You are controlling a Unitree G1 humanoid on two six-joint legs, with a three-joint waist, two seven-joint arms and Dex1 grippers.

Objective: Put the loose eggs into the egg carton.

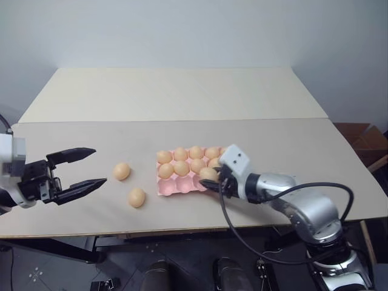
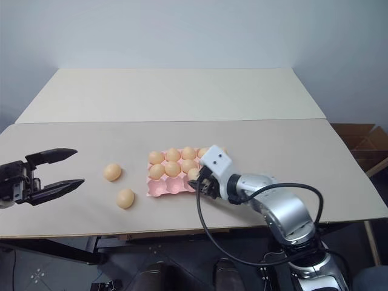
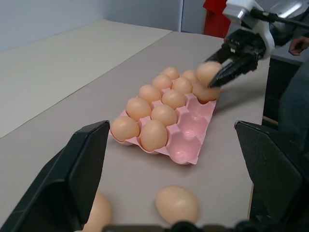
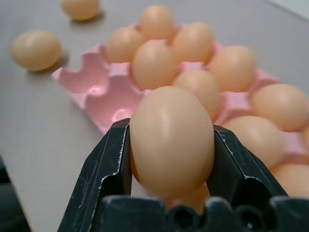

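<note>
Eggs lie loose on the table: two of them, to the left of the egg carton, apart from each other and from the carton. The farther one sits level with the carton's middle row; the nearer one sits toward the near table edge.

Egg carton: pink moulded tray, lidless, near the centre of the near half of the table. Its far and middle rows are filled with eggs. In the near row, cups at the left end are bare.

Right gripper: pinching one egg between its two black fingers, which press on either side of it. The held egg is above the near right part of the carton.

Left gripper: fingers spread wide, nothing between them, over the left part of the table, pointing toward the loose eggs and well apart from them.

Surface: pale beige tabletop in two sections, with a seam running left to right across the middle. The far section holds nothing.

Room: plain pale wall behind the table. A brown cardboard box stands on the floor beyond the right table edge. A red object is visible past the table in the left wrist view.

Writing: no brand, label or text is legible.
</note>
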